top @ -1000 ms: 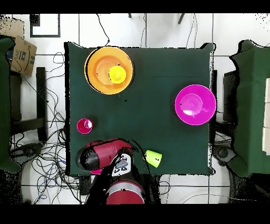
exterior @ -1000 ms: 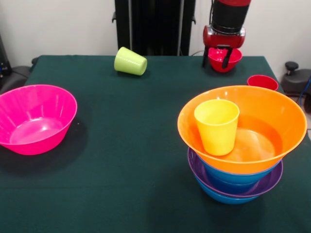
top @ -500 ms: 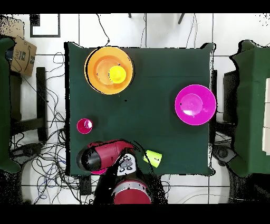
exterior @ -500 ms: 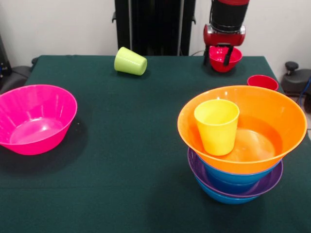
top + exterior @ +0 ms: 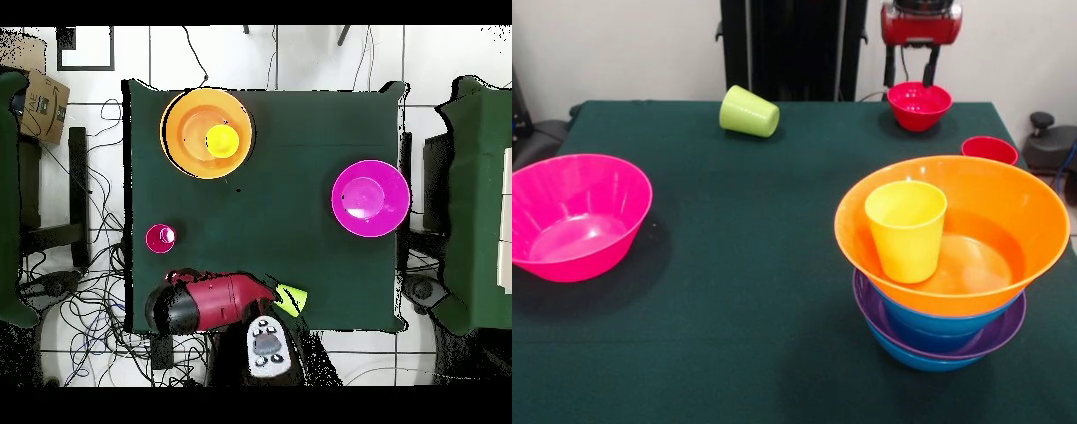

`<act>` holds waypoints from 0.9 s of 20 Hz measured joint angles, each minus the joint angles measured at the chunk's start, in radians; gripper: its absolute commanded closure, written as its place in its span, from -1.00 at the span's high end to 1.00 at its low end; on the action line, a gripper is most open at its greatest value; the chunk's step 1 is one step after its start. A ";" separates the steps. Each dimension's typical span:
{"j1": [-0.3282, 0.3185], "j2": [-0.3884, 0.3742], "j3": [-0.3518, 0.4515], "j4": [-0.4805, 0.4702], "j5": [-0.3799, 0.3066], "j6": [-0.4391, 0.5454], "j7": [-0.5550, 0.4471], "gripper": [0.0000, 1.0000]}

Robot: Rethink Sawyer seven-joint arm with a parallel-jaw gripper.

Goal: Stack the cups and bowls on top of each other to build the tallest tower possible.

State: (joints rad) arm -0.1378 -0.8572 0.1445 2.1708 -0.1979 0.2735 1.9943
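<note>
While the gripper is hanging with its jaws apart and empty, the small red bowl is sitting upright on the counter directly beneath them, well apart from the tower with its yellow cup.
</note>
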 measured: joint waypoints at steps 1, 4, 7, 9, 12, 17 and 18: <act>-0.007 -0.019 0.007 0.008 0.007 0.010 0.000 1.00; -0.027 -0.084 0.035 0.037 0.030 0.041 0.000 1.00; -0.036 -0.119 0.053 0.056 0.043 0.047 0.000 1.00; -0.041 -0.164 0.075 0.085 0.058 0.047 0.000 1.00; -0.039 -0.198 0.086 0.110 0.067 0.048 0.000 1.00; -0.025 -0.254 0.094 0.156 0.077 0.047 0.000 1.00; -0.023 -0.257 0.094 0.160 0.077 0.047 0.000 1.00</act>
State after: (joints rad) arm -0.1606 -1.1144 0.2387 2.3308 -0.1206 0.3209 1.9943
